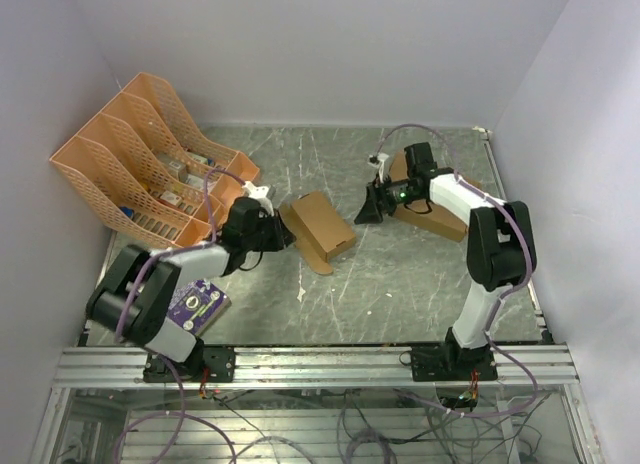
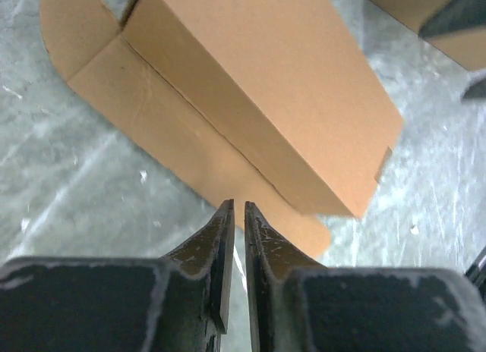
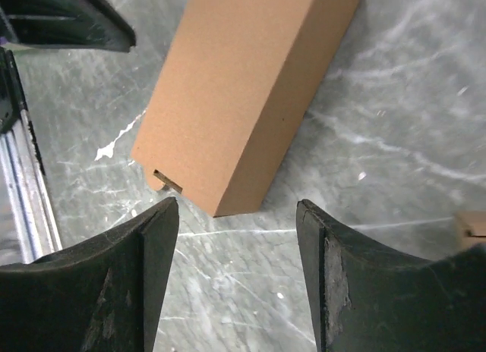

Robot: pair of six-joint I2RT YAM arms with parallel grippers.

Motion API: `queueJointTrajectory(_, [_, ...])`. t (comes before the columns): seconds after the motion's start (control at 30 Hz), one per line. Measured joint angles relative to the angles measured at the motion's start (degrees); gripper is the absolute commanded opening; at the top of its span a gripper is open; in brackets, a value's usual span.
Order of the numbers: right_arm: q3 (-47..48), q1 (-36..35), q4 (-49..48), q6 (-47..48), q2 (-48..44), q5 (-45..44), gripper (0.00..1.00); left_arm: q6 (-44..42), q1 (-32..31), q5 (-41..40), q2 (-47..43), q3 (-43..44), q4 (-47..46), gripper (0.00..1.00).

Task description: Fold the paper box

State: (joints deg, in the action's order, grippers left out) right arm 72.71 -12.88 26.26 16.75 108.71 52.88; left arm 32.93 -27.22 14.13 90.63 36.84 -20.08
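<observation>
Centrally on the grey table (image 1: 400, 284) lies the box (image 1: 325, 222), a narrow brown cardboard block whose long axis runs from far left to near right. The left arm reaches in from the near left, forearm pointing right. The left gripper (image 1: 288, 234) sits just beside the box's left side, its jaws nearly together with only a thin slit between them, holding nothing. The right arm bends in from the near right, elbow out to the right, forearm heading left. The right gripper (image 1: 368, 212) hangs near the box's right side, jaws wide apart and empty. The left wrist view shows what the right wrist view does not: a flat flap (image 2: 190, 151) lying on the table along the box's side. The right wrist view shows a small tab (image 3: 167, 181) poking out at one end corner. Only the top view shows an orange rack (image 1: 140, 154) at far left; a bigger box (image 1: 425, 222) lies behind the right gripper.
</observation>
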Motion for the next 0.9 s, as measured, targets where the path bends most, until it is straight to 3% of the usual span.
queueJointTrajectory(0.13, [2.12, 0.63, 2.1, 6.34, -4.17, 2.27, 0.65, -3.37, -3.72, -0.5, -12.72, -6.95, -1.29, 0.38])
queueJointTrajectory(0.2, [2.49, -0.5, 3.78, 12.0, -5.99, 4.5, 0.72, -6.67, -10.01, -1.62, -18.29, -8.79, -2.86, 0.48])
queueJointTrajectory(0.23, [2.49, -1.03, 4.87, 14.69, -6.67, 5.29, 0.8, -8.68, -13.09, -2.23, -20.37, -9.38, -3.85, 0.56])
queueJointTrajectory(0.27, [2.19, -1.68, 6.36, 19.89, -7.65, 6.88, 0.94, -10.69, -16.41, -2.97, -22.38, -10.4, -5.86, 0.66])
queueJointTrajectory(0.3, [1.49, -2.29, 7.56, 24.72, -8.79, 8.35, 0.99, -12.46, -19.17, -3.61, -24.15, -12.13, -8.92, 0.7])
queueJointTrajectory(0.33, [0.39, -2.6, 8.98, 29.79, -9.97, 9.66, 0.99, -14.6, -21.24, -4.11, -25.79, -14.88, -13.05, 0.75])
queueJointTrajectory(0.4, [-2.6, -2.56, 11.8, 41.81, -12.87, 11.78, 1.0, -17.84, -22.84, -5.31, -26.25, -22.12, -23.61, 0.76])
queueJointTrajectory(0.53, [-5.64, -2.78, 15.56, 58.93, -15.52, 13.64, 0.99, -23.87, -25.11, -6.25, -15.58, -30.34, -38.47, 0.76])
queueJointTrajectory(0.63, [-5.57, -3.34, 16.98, 66.86, -14.67, 13.51, 0.96, -31.15, -32.35, -8.81, -6.69, -30.16, -46.47, 0.76])
queueJointTrajectory(0.73, [-7.08, -3.78, 15.47, 69.88, -14.67, 12.52, 0.91, -37.51, -36.65, -11.89, 2.01, -29.94, -55.87, 0.73])
queueJointTrajectory(0.9, [-11.23, -4.7, 11.91, 71.28, -14.51, 9.22, 0.85, -44.11, -37.13, -18.32, 16.04, -27.93, -65.46, 0.71])
